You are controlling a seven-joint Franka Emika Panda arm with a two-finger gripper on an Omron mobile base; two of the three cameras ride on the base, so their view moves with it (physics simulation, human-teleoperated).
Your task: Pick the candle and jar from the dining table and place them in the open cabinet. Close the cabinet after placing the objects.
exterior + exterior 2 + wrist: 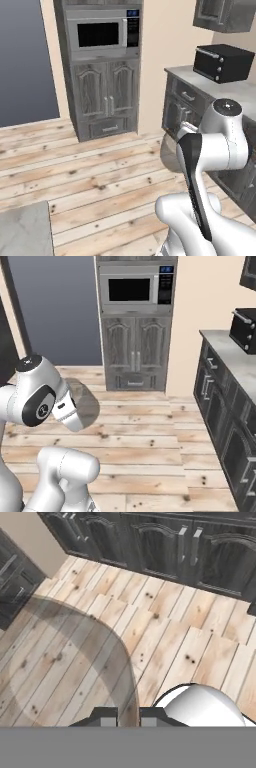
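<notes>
Hand view looks down along the gripper [128, 718]. Its two tips stand narrow, and the curved edge of the jar [65, 662] runs up between them, so it appears pinched by its wall. The jar shows as a frosted grey see-through round over the plank floor [200, 647]. In the left base view the cabinet [220, 15] hangs high and to the right, above the toaster [222, 62] oven, well apart from the low-pointing hand. The coming move likely calls for a turn of the base to the right. The cabinet is cut off by the frame, so its door and shelf cannot be made out. A corner of the table [22, 230] lies lower left.
</notes>
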